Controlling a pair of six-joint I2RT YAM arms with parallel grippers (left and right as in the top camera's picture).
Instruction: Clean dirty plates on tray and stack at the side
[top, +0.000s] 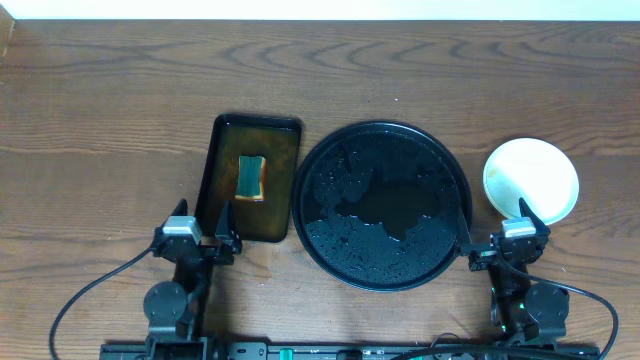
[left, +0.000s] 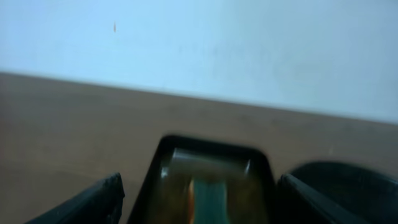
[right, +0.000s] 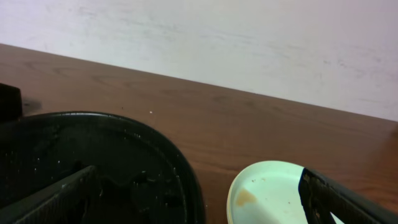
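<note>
The large round black tray (top: 380, 205) lies mid-table, wet and with no plates on it; its rim shows in the right wrist view (right: 155, 146). A pale plate stack (top: 531, 179) sits on bare wood right of the tray; its top plate has a brown smear and specks in the right wrist view (right: 267, 193). I cannot tell how many plates are stacked. My left gripper (top: 201, 235) is open and empty at the near end of the small rectangular tray. My right gripper (top: 498, 240) is open and empty, between the black tray and the plates.
A small dark rectangular tray (top: 250, 175) holds a green-and-yellow sponge (top: 251, 176) left of the black tray; both show blurred in the left wrist view (left: 208, 180). Bare wood tabletop (top: 100, 130) surrounds everything. A pale wall runs along the far edge.
</note>
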